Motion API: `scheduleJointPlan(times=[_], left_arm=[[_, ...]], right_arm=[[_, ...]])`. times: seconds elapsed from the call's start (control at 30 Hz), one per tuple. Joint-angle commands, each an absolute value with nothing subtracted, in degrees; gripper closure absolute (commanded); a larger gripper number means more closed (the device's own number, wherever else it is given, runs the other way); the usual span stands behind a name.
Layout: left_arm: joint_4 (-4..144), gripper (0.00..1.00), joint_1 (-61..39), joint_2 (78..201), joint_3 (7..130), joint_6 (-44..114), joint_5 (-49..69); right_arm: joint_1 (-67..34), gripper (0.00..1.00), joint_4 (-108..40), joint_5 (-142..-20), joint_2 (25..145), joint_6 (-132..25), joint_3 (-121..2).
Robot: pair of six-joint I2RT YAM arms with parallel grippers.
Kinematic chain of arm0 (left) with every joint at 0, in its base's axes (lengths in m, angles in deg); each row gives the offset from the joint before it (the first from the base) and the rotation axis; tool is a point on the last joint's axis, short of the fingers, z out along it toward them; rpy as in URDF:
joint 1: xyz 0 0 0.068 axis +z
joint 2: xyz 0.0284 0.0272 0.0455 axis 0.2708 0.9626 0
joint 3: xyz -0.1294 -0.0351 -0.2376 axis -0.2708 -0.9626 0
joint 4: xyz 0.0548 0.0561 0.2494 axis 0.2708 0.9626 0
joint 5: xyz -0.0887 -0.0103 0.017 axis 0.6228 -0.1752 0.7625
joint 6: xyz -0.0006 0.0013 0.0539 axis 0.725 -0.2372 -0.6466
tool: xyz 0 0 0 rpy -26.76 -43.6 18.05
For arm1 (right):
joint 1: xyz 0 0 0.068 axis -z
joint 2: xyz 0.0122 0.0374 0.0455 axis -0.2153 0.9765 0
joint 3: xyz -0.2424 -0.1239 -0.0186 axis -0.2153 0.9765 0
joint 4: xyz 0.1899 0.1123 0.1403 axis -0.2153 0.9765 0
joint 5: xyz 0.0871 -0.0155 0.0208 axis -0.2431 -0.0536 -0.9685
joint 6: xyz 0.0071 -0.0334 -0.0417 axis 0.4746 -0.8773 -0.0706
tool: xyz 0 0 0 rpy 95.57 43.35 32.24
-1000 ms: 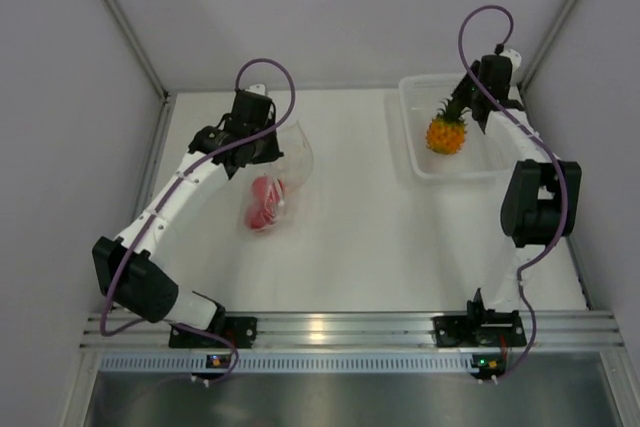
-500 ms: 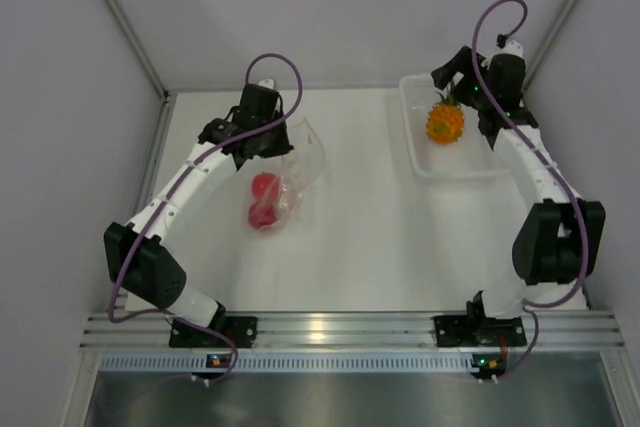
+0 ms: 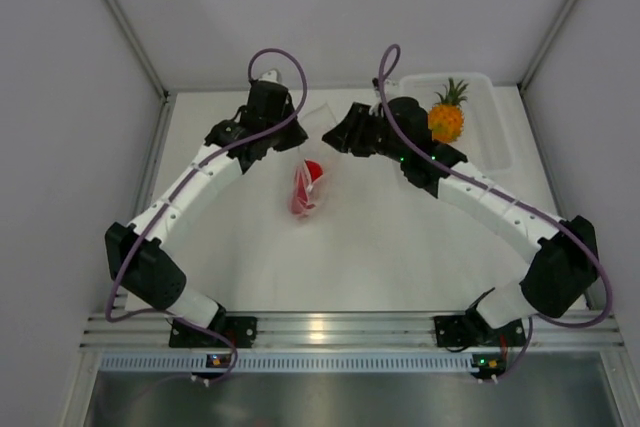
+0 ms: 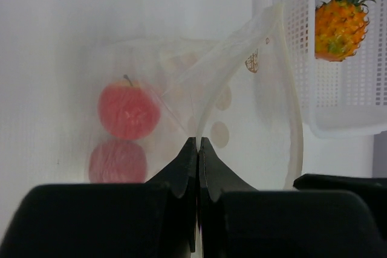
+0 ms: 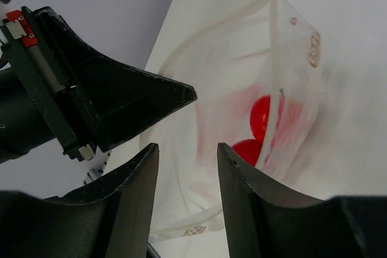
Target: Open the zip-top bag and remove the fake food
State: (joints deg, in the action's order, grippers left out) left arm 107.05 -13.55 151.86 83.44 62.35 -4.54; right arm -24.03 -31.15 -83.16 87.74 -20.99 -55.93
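The rigid translucent bin (image 3: pixel 503 143) sits at the far right of the surface (image 3: pixel 385 242) and holds one thing, the toy pineapple (image 3: pixel 446 120). It is orange-yellow with a green leafy crown that points toward the back wall, and it lies in the left part of the bin. The left wrist view shows the bin's walls patterned with a fine grid.

The zip-top bag (image 4: pixel 257 119) is near the middle of the far half of the surface, between the two arms and well left of the bin. It holds the two red fruits (image 5: pixel 262 116). They are round and glossy, one against the other low in the bag, and one has a thin dark stem. The bag is clear, crinkled plastic with a pale zip strip along its top edge and a small brown printed mark beside the strip. Its mouth gapes, and the two sides of the strip bow apart into a wide arc. Whether its bottom rests on the surface cannot be told.

The left gripper (image 4: pixel 198 144) has its jaws pressed together on the bag's upper edge, at one side of the mouth. The right gripper (image 5: pixel 188 154) is just beside the bag's open mouth. Its jaws are spread with the bag's upper edge between them and do not touch the plastic.
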Motion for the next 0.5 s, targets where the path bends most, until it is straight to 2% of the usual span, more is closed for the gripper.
scheduleJointPlan(times=[0.0,0.03,0.17,0.47], left_arm=[[99.6,1.0,-14.87,149.5,81.3,69.0,-5.63],[98.56,1.0,-15.48,149.59,80.68,70.57,-6.33],[96.71,1.0,-17.16,149.42,79.1,74.7,-8.27],[92.75,1.0,-26.03,147.22,75.49,85.61,-22.83]], right_arm=[[-28.51,0.56,-26.27,-68.79,87.62,-23.53,-62.14],[-29.74,0.62,-24.87,-67.13,88.41,-23.45,-63.37],[-30.98,0.72,-24.08,-62.3,91.3,-22.75,-64.16],[-30.9,0.83,-18.36,-56.39,100.62,-19.41,-69.61]])
